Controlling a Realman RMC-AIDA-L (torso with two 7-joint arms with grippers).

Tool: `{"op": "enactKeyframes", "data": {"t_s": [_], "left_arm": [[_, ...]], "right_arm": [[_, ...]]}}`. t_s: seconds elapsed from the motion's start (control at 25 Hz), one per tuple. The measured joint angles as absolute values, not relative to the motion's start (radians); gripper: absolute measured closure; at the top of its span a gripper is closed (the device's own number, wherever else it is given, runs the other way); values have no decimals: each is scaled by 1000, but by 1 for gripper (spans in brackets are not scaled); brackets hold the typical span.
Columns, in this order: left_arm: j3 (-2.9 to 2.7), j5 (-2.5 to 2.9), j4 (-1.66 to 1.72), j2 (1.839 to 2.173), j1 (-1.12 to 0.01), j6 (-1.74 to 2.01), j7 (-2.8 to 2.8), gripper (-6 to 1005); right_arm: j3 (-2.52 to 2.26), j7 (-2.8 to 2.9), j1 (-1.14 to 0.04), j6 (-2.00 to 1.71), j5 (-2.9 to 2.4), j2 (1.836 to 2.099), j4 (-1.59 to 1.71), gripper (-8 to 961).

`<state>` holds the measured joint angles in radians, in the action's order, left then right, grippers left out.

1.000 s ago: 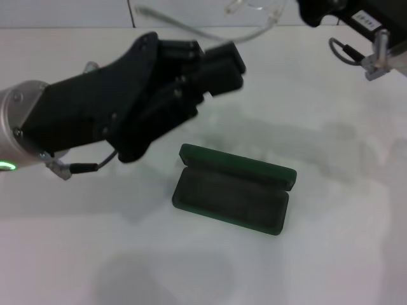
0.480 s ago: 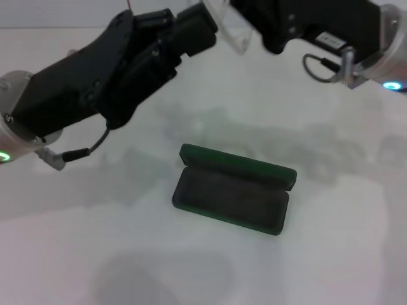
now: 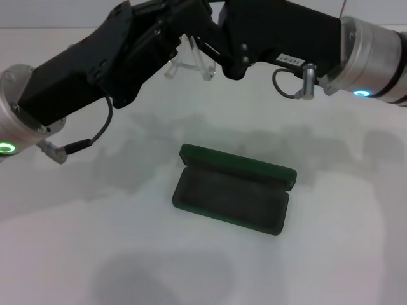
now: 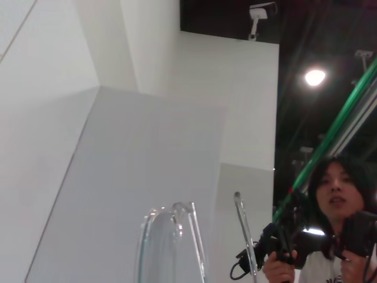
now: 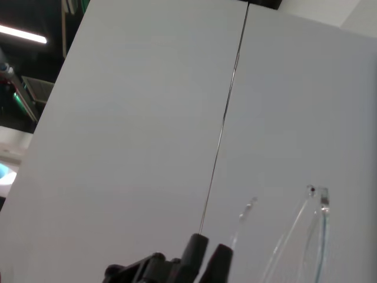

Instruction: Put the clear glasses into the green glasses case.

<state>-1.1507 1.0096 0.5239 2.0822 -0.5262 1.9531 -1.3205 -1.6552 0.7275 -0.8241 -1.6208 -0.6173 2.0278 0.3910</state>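
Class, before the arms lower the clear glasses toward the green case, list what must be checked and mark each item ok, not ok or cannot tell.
1. Green glasses case open, lid up: ok.
2. Case lining free of other objects: ok.
3. Clear glasses held above the table, between both arms: ok.
4. Glasses over the case: not ok, they hang farther from the robot than the case.
5. Left gripper grip on the glasses: cannot tell.
6. Right gripper grip on the glasses: cannot tell.
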Motion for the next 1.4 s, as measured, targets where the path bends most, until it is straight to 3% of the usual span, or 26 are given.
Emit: {"op": "enactKeyframes", "data": {"t_s": [1.4], "left_arm": [[-1103, 1018, 500, 2079, -526, 1912, -1311, 930]], "right_arm": [[-1664, 699, -805, -1592, -590, 2028, 400, 836]]}}
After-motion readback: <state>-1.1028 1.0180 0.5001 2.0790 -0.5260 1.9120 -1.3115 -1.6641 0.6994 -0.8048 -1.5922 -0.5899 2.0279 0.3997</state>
